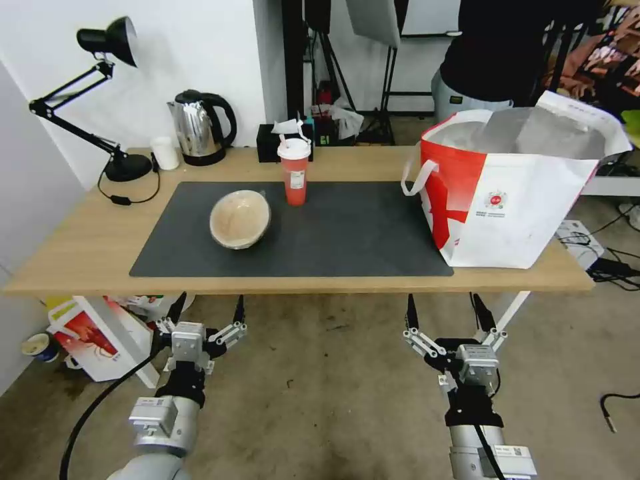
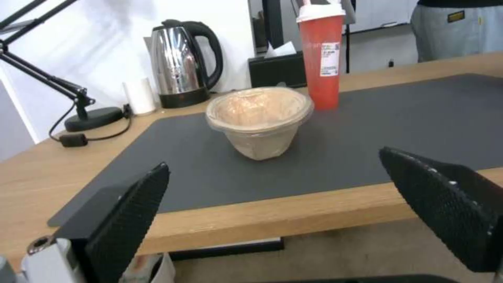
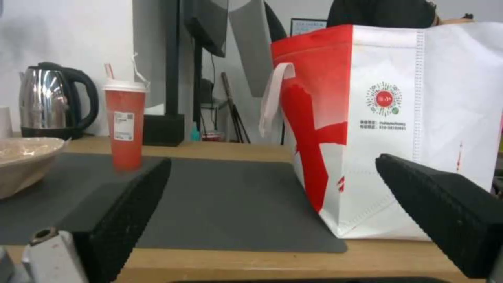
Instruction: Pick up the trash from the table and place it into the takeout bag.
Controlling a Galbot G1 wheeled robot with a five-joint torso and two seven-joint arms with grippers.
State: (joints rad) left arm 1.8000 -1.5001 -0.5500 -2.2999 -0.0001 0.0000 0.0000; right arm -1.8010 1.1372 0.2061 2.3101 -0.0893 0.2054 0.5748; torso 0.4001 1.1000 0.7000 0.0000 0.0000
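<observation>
On the table (image 1: 80, 253) lies a dark grey mat (image 1: 347, 233). A tan paper bowl (image 1: 239, 219) (image 2: 258, 120) (image 3: 21, 159) leans tilted on the mat's left half. Just behind it stands a red drink cup (image 1: 294, 175) (image 2: 321, 59) (image 3: 125, 125) with a white lid and straw. The takeout bag (image 1: 513, 187) (image 3: 388, 129), white with red panels and foil lining, stands open at the table's right end. My left gripper (image 1: 207, 313) (image 2: 283, 208) and right gripper (image 1: 445, 315) (image 3: 283, 208) are open in front of the table's front edge, above the height of its top, both holding nothing.
Along the back edge stand a black desk lamp (image 1: 100, 100), a small white cup (image 1: 165, 153), a steel kettle (image 1: 200, 127) (image 2: 183, 67) and a black tissue box (image 1: 283, 141). A red-and-white carton (image 1: 93, 337) sits on the floor at left. A person stands behind the bag.
</observation>
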